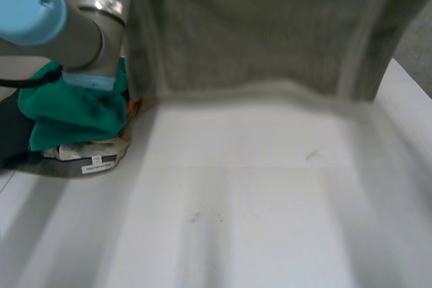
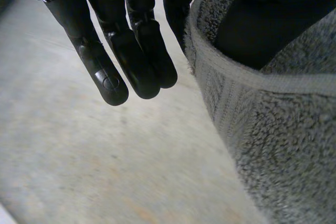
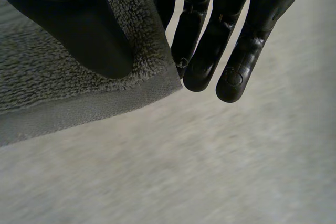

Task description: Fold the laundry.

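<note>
A grey terry towel point(image 1: 270, 32) hangs spread out above the white table point(image 1: 256, 200), with its lower hem just over the far part of the tabletop. In the left wrist view my left hand point(image 2: 131, 51) pinches the towel point(image 2: 283, 145) near its hemmed edge, the thumb pressed on the cloth and the straight fingers beside it. In the right wrist view my right hand point(image 3: 220, 51) pinches a corner of the towel point(image 3: 63, 93), with the thumb on top of the pile and the fingers behind it. Both hands are lifted off the table.
My left arm point(image 1: 67, 25) is raised at the upper left of the head view. Behind it lies a heap of laundry with a green cloth point(image 1: 67, 109) on top, over other items point(image 1: 88, 156) at the table's left edge.
</note>
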